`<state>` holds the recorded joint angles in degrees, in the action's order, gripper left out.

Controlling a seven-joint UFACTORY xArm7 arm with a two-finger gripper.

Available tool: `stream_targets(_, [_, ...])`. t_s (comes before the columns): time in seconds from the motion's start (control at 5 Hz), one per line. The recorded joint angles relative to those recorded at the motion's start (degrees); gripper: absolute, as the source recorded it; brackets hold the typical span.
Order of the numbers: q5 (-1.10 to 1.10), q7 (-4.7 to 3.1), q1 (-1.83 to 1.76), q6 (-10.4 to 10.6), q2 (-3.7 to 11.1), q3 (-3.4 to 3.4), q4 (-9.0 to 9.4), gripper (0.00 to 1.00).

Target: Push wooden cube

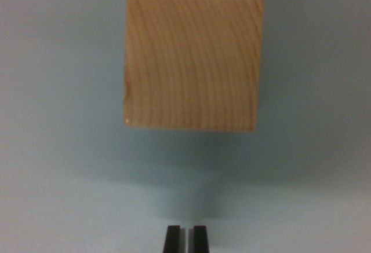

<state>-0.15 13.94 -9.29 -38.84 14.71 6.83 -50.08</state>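
Note:
A wooden cube (192,62) with visible curved grain fills the upper middle of the wrist view, resting on a pale grey-blue surface (58,149). At the bottom edge, my gripper (185,238) shows as two black fingertips standing almost together, with only a thin slit between them. Nothing is held between them. The cube lies straight ahead of the fingertips, apart from them, with a strip of shadowed surface in between.
The plain pale surface surrounds the cube on all sides. A soft shadow (191,154) lies just below the cube's near edge.

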Motion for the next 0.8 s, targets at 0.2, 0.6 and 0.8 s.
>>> stream_targets(0.2, [0.0,0.0,0.0,0.0,0.0,0.0,0.0,1.0])
stream_targets(0.6, [-0.07,-0.1,0.04,-0.48,0.8,-0.08,-1.28,1.0])
stream_targets(0.8, [-0.15,-0.24,0.09,-1.12,1.88,-0.19,-2.99,1.0])
